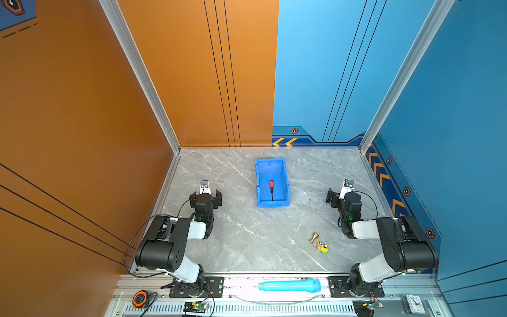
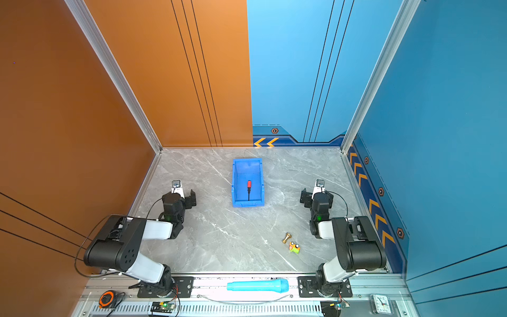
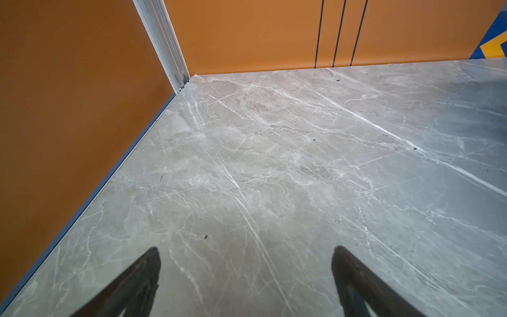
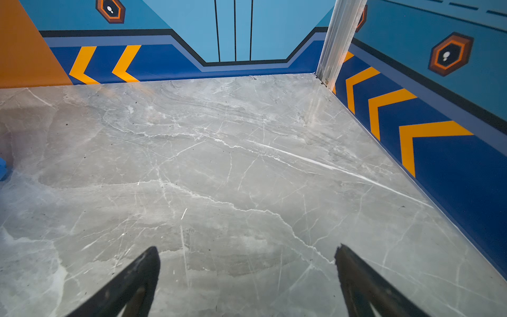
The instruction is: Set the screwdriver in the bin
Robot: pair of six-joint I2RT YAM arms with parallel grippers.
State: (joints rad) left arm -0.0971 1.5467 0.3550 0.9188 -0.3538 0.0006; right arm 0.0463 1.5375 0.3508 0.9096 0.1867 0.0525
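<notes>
Both our tools, left tool (image 3: 247, 277) and right tool (image 4: 247, 277), gape empty; the screwdriver (image 1: 271, 188) lies inside the bin (image 1: 285, 178).

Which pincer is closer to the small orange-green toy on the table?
Right. The right pincer stands open behind the orange-green toy, on its own side. The left pincer, also open, is far across the table.
</notes>
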